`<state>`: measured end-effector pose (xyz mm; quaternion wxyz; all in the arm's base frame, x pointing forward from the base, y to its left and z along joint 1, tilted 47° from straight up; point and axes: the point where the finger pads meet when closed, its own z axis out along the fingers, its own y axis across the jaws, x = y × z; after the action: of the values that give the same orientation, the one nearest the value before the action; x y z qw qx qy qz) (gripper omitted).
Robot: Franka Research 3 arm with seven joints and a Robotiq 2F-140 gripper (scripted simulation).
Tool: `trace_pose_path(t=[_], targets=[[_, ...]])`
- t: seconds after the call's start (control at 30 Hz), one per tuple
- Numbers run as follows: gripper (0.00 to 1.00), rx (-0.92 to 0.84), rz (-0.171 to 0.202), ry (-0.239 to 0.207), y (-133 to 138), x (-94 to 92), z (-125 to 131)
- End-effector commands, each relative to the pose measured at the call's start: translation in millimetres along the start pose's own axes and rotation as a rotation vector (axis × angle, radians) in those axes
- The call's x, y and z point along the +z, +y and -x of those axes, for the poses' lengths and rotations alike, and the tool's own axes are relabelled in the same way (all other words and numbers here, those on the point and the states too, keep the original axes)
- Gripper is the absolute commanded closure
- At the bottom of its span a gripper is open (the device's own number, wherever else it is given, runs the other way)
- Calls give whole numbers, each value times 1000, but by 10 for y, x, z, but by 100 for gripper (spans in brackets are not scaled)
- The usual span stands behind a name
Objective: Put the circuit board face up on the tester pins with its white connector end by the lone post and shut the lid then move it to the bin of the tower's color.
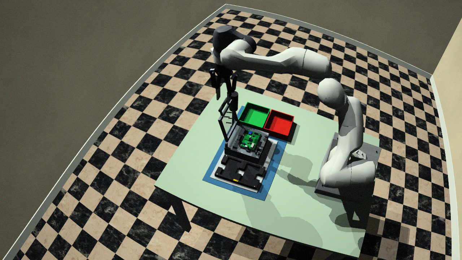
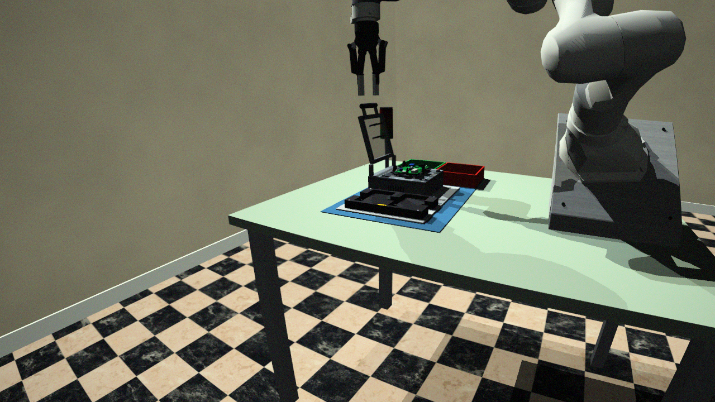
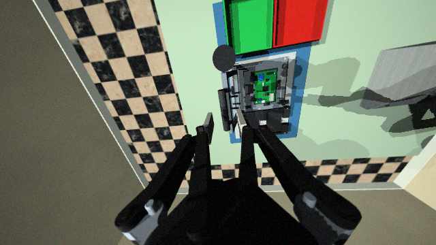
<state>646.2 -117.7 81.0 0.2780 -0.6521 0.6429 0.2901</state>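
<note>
The green circuit board (image 1: 250, 139) (image 2: 410, 170) (image 3: 265, 88) lies face up in the tester (image 1: 240, 155) (image 2: 400, 183) (image 3: 286, 85). The tester's lid (image 1: 222, 127) (image 2: 366, 134) (image 3: 225, 109) stands open, nearly upright, with its handle (image 1: 226, 104) (image 2: 368, 105) at the top. My gripper (image 1: 223, 95) (image 2: 367, 93) (image 3: 224, 117) hangs in the air a short way above the handle. Its fingers stand narrowly apart with nothing between them. The signal tower (image 1: 234, 96) (image 2: 386, 122) (image 3: 223, 58) beside the lid is dark. The black tray (image 1: 237, 171) (image 2: 395, 202) (image 3: 269, 122) in front of the tester is empty.
A green bin (image 1: 255, 116) (image 2: 424, 162) (image 3: 250, 24) and a red bin (image 1: 279, 124) (image 2: 462, 175) (image 3: 298, 20) stand side by side behind the tester, both empty. All rest on a blue mat (image 1: 267, 187) (image 2: 449, 210) (image 3: 303, 102). The robot's base (image 1: 368, 155) is at the right.
</note>
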Motion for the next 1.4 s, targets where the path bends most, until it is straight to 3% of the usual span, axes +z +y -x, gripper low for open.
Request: trace_pose_path(t=[0.0, 0.57, 1.0, 1.37], targets=[[70, -6, -1, 0, -3, 12, -3], [70, -6, -1, 0, -3, 72, -4], [70, -6, -1, 0, -6, 406, -7], [70, -6, -1, 0, -6, 443, -7]])
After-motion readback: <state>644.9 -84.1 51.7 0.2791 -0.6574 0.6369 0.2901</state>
